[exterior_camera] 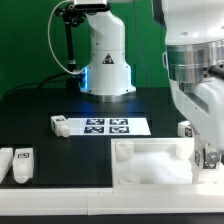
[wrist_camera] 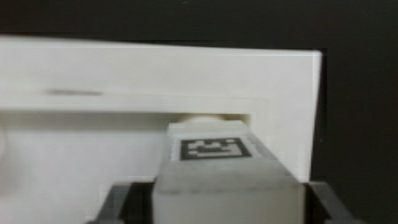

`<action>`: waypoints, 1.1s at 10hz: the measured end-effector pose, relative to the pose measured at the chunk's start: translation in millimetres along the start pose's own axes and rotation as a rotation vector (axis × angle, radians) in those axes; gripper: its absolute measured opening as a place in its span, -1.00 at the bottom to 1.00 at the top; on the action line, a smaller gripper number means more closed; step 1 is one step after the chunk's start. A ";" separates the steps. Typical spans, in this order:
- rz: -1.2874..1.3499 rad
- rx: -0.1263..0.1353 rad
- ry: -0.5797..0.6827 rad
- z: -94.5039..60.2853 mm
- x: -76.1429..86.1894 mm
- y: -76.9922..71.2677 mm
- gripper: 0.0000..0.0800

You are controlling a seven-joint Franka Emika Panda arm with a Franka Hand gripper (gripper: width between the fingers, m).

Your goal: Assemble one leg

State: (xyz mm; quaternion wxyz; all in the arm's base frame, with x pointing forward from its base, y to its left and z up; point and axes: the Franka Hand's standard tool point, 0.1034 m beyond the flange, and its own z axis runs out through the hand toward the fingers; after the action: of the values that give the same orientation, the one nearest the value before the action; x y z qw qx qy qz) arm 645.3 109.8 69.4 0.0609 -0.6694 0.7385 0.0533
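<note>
Looking through the wrist view, I've got a leg [wrist_camera: 221,165] dead centre, its square tag facing the camera, pinched between the dark fingers [wrist_camera: 128,203] of the gripper [wrist_camera: 217,205]. Its far end sits right up against the big white panel [wrist_camera: 160,100], at a notch in the raised rim; whether it's truly seated I cannot tell.

Over in the exterior view, the arm is down at that view's right, the gripper [exterior_camera: 207,156] low beside the panel [exterior_camera: 150,160], the held leg mostly hidden. The marker board [exterior_camera: 108,126] lies behind the panel on the black table [exterior_camera: 40,105]. Two more legs lie at that view's left, well apart from the panel, another [exterior_camera: 59,124] just beside the marker board's end.
</note>
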 end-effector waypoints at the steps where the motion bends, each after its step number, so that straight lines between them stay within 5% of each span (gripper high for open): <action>1: 0.063 0.001 -0.005 -0.1 -0.2 -0.1 -0.28; 6: 0.182 0.004 0.003 0.6 -0.7 0.3 -0.28; 8: 0.175 0.008 0.002 -1.0 -1.4 -0.6 0.43; 11: 0.053 0.039 -0.032 -48.4 -13.5 -0.4 0.61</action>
State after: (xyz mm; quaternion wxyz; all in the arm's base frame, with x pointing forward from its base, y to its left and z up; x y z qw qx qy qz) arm 646.0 115.3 119.3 0.0843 -0.6473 0.7558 0.0514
